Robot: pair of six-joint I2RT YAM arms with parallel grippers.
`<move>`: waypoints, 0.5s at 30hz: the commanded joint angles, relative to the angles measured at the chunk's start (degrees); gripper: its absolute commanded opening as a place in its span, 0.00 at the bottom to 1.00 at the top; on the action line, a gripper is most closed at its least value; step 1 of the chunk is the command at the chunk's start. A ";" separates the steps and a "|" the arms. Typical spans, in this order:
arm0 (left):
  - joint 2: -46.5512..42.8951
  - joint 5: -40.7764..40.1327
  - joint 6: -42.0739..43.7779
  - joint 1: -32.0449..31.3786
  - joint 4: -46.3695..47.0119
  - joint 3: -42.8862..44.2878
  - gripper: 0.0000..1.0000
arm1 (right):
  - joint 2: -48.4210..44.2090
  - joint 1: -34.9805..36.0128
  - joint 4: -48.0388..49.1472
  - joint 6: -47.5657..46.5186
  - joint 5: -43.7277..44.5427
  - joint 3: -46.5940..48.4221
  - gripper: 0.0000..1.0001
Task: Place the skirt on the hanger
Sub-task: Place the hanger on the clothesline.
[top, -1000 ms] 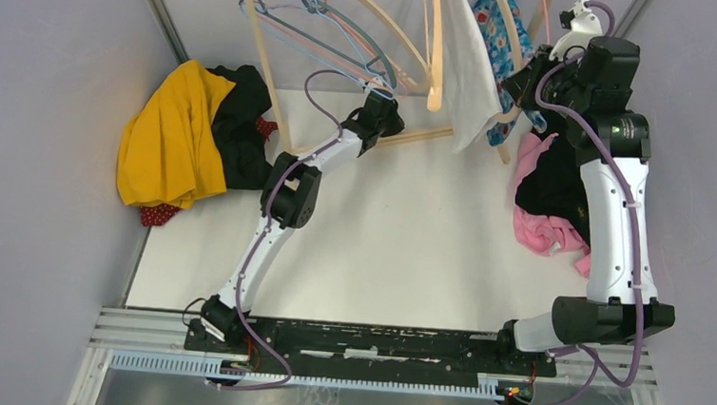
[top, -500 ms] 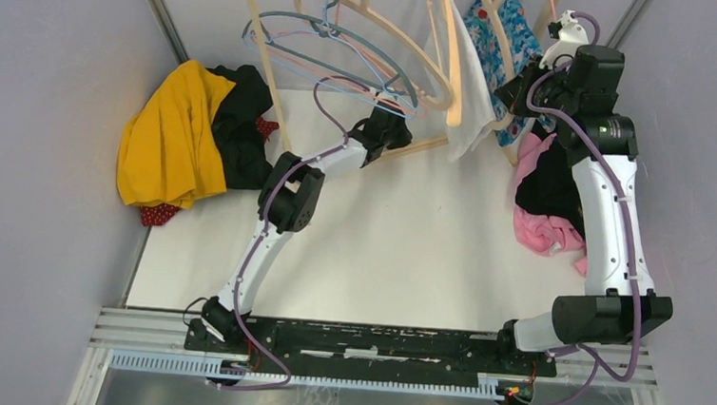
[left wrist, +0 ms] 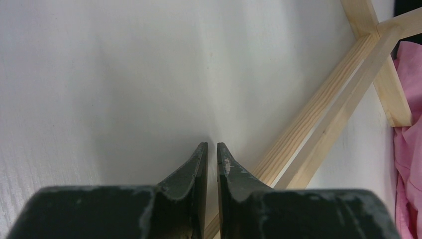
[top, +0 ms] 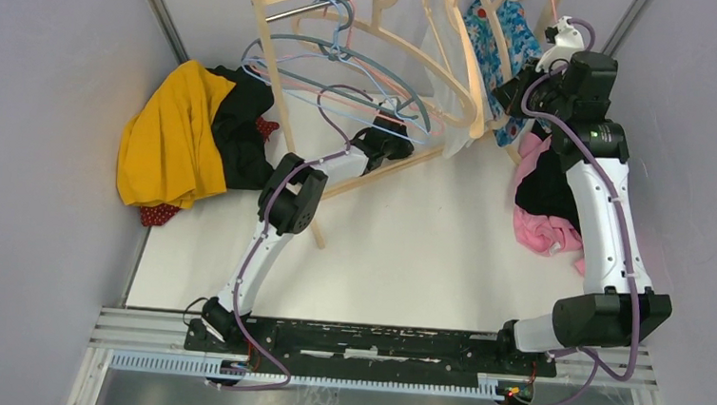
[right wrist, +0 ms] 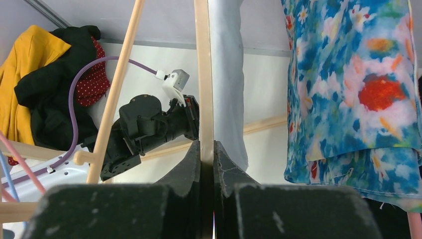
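Where the two arms reach toward the far end, the white table (top: 410, 235) carries a wooden clothes rack (top: 268, 58) that stands tilted, its top rail leaning to the left. A heap of yellow, black and red-dotted clothes (top: 174, 132) lies against the left edge of the table, and a smaller pink and black heap (top: 544, 225) lies against the right edge, beside the right arm. A flowered garment (top: 495, 31) hangs at the right end of the rack, just beside the right wrist.

The white skirt (top: 447, 85) hangs from the rack between the flowered garment and the bunch of thin blue and pink hangers (top: 346, 54); it droops off a curved wooden hanger (top: 477, 96). In the right wrist view the skirt (right wrist: 226, 74) falls just behind that hanger's pale strip (right wrist: 203, 74).

The right gripper (right wrist: 207, 143) is pinched tight on this wooden strip, the jaws closed against it on both sides. The left gripper (left wrist: 212, 145) sits low over the table, its jaws drawn nearly together with only a thin slit and nothing between the tips; the rack's lower wooden bar (left wrist: 318, 114) runs just beside it and passes under its right finger.
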 commanded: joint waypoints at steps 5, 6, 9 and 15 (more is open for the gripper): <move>0.83 2.30 2.89 -1.25 -9.85 -3.24 0.20 | -6.50 -0.26 7.74 -2.60 2.23 -0.02 0.01; 0.66 2.18 3.09 -1.17 -10.08 -3.18 0.21 | -7.05 -0.26 7.00 -3.10 2.51 0.03 0.01; 0.03 1.86 3.63 -1.17 -10.74 -3.42 0.23 | -8.14 -0.29 6.08 -4.27 3.55 0.85 0.01; -1.50 1.83 4.54 -0.94 -11.62 -4.64 0.24 | -6.84 -0.29 3.31 -6.81 3.36 5.53 0.01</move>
